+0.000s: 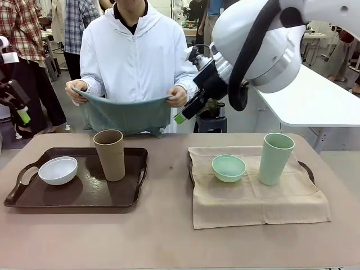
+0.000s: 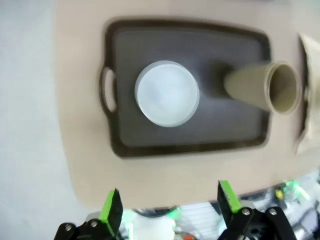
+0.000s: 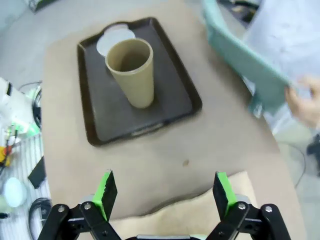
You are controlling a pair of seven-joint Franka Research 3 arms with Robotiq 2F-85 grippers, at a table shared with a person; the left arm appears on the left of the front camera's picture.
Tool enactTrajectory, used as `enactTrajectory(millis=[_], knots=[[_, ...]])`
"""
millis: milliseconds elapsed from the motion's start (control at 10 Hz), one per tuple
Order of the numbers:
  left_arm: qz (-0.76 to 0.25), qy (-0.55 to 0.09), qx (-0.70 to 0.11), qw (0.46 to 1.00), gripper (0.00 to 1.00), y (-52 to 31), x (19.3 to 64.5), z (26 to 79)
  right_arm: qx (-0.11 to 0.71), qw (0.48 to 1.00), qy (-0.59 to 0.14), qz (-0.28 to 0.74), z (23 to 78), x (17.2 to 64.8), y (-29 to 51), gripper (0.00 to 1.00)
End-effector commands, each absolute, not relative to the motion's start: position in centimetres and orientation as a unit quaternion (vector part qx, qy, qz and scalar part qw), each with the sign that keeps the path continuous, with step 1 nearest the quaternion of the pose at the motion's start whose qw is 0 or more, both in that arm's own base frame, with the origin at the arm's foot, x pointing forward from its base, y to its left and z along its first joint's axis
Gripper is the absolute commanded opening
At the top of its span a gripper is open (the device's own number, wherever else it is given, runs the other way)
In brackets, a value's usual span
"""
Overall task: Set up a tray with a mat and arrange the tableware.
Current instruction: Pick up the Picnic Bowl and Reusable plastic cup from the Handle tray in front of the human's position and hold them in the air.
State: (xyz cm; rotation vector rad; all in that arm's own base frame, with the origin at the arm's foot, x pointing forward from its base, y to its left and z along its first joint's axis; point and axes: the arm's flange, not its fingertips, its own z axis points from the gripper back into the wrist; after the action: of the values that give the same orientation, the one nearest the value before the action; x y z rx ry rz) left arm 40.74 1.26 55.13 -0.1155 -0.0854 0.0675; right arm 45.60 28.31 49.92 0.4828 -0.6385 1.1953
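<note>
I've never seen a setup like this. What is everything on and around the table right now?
table: one, tan, between robot and person
dark brown tray: one, table's left side
white bowl: one, on the dark brown tray, left part
tan cup: one, upright on that tray, right of the bowl
beige mat: one, draped over a second tray, right side
second tray: one, dark, handle peeking from under the mat
mint-green bowl: one, on the mat
mint-green cup: one, upright, right of that bowl
grey-green cloth: one, held up at the far side
person's hands: two, gripping the cloth's top corners
robot's left hand: one, black, green pads, open, above the dark brown tray
robot's right hand: one, same colours, open, raised over the table
</note>
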Motion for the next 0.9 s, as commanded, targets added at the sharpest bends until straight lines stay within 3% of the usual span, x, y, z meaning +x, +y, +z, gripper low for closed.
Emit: enactTrajectory(millis=[0,300,800], knots=[[0.090,-0.085,0.050,0.991,1.00,0.5,41.6,51.8,0.246,0.685,-0.353,0.588,45.2,46.2,30.4,1.00],[0.078,-0.059,0.042,0.994,1.00,2.3,41.8,49.1,0.274,0.637,-0.339,0.636,41.0,46.7,34.5,1.00],[0.043,-0.009,-0.018,0.999,1.00,4.5,43.8,43.3,0.287,0.626,-0.313,0.654,35.2,48.6,40.4,1.00]])
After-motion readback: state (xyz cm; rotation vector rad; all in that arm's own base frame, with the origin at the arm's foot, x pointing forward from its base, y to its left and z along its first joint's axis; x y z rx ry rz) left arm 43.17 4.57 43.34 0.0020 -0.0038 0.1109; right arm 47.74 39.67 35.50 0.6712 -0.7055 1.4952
